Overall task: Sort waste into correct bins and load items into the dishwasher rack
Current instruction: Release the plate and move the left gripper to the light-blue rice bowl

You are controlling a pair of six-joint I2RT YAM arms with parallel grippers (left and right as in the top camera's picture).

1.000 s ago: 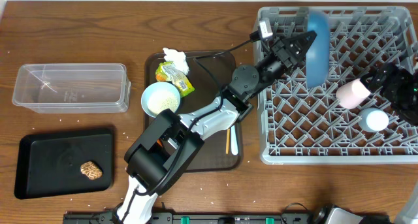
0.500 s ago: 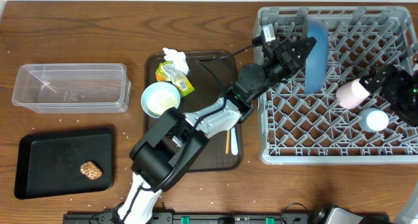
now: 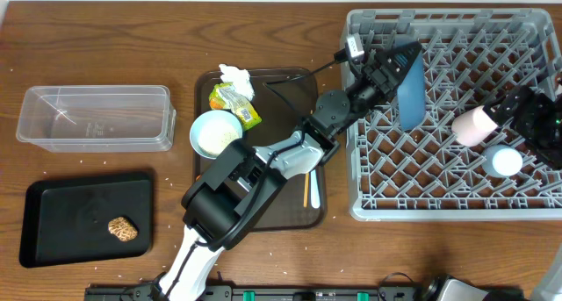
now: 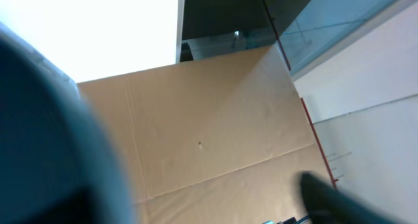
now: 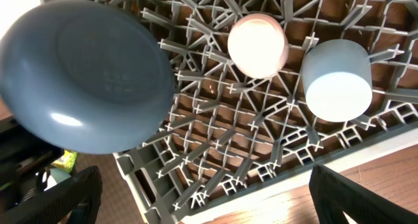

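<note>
The large blue plate [image 3: 409, 86] stands on edge between the pegs at the back left of the grey dishwasher rack [image 3: 457, 196]. My left gripper [image 3: 395, 64] is right beside its rim, open, with nothing between the fingers; in its wrist view the plate is only a blue blur [image 4: 52, 139]. The right wrist view shows the plate's underside [image 5: 85, 80], a pink cup [image 5: 258, 44] and a light blue cup [image 5: 336, 80] upside down in the rack. My right gripper [image 5: 215, 208] hovers open and empty over the rack's right side.
On the brown serving tray [image 3: 263, 174] are a pale blue bowl with rice [image 3: 216, 134], the yellow-green wrapper [image 3: 235, 103], white tissue [image 3: 235, 75] and chopsticks [image 3: 309, 189]. The clear tub [image 3: 95, 117] stands at the left. The black tray [image 3: 79, 204] holds a brown lump [image 3: 122, 228].
The plate, already on edge, has moved down into the rack. My left gripper has opened and let it go. The right arm has stayed still.
</note>
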